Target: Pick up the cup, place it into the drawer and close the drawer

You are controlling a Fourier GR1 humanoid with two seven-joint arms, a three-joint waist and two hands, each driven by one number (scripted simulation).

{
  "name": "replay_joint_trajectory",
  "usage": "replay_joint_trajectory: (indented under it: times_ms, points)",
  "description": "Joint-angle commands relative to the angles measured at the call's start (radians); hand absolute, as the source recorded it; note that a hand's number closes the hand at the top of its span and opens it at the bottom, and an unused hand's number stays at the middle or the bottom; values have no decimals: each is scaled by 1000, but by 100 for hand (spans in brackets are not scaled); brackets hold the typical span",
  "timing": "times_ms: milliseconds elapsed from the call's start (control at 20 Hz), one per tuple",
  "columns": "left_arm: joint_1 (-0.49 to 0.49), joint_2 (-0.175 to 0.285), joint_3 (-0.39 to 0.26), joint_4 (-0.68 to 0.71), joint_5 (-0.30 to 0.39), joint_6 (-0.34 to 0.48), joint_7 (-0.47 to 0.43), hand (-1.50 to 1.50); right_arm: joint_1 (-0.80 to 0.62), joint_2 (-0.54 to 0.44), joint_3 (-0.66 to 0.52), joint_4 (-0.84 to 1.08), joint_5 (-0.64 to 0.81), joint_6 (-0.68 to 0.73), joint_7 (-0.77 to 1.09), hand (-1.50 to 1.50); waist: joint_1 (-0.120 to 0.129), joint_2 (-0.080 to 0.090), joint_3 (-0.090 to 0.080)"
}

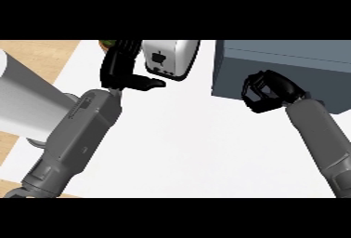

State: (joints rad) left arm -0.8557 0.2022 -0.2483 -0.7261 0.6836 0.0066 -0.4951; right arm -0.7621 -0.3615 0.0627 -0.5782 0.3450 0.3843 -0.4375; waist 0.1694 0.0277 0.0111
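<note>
While the left hand (122,65) rests open near the far edge of the white counter (192,148), its fingers straight and pointing away and its thumb stretched sideways, a white appliance (171,58) with a dark mark on its face stands just beside that thumb. A small green shape (106,44) peeks out at the far edge, right behind the left hand's fingers; it cannot be told whether this is the cup, and no cup shows plainly elsewhere. At the far right corner stands the blue-grey drawer unit (288,60). The right hand (269,91) is curled closed against the unit's near front face, and whether its fingers enclose anything cannot be told. A pale cylinder (27,97) stands upright at the counter's left edge, beside the left forearm.
</note>
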Motion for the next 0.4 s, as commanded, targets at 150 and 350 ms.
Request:
replay_joint_trajectory:
  times_ms: [150,350]
  points:
    - [21,9,-5,-21,5,-26,11,-150,-172,-119,-103,16,-22,-83,93,150,49,19,-8]
    - [45,10,-3,-30,15,-48,12,-150,-148,-141,-109,-3,-39,-50,91,150,51,20,-8]
